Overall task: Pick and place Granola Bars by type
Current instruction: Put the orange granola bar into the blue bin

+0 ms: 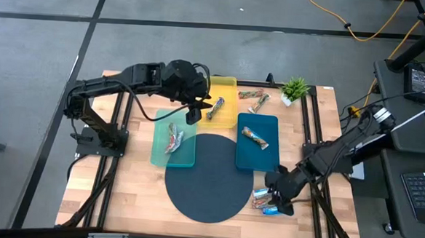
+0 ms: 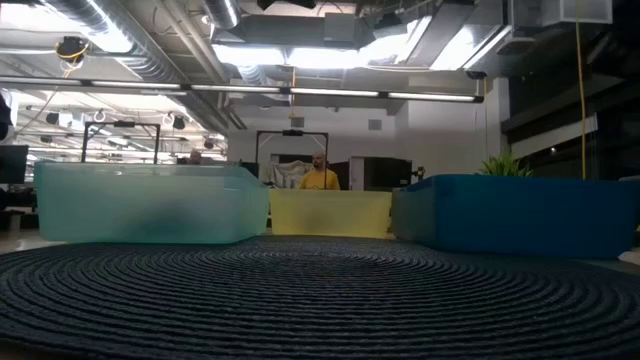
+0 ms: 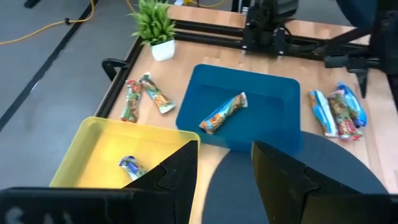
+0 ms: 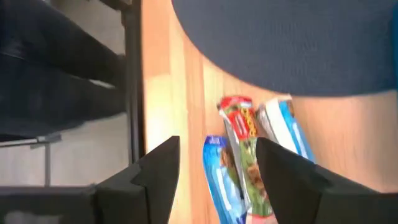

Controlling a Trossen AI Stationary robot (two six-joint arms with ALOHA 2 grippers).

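Note:
My left gripper (image 1: 193, 115) (image 3: 224, 147) hangs open over the gap between the yellow tray (image 1: 223, 87) and the pale green tray (image 1: 160, 149), holding nothing. My right gripper (image 1: 279, 203) (image 4: 217, 143) is open just above three bars (image 1: 263, 202) lying side by side on the wood: two blue-white (image 4: 219, 171) (image 4: 287, 132) and a red one (image 4: 244, 140). Single bars lie in the yellow tray and the blue tray (image 1: 255, 138), and two in the pale green tray. Two more bars (image 1: 254, 98) lie flat near the plant.
A round dark mat (image 1: 213, 179) lies in the middle of the table, near the front edge. A small potted plant (image 1: 295, 88) stands at the far right corner. Black frame rails (image 1: 310, 131) run along the table's sides. The low view shows the trays and the mat (image 2: 320, 290).

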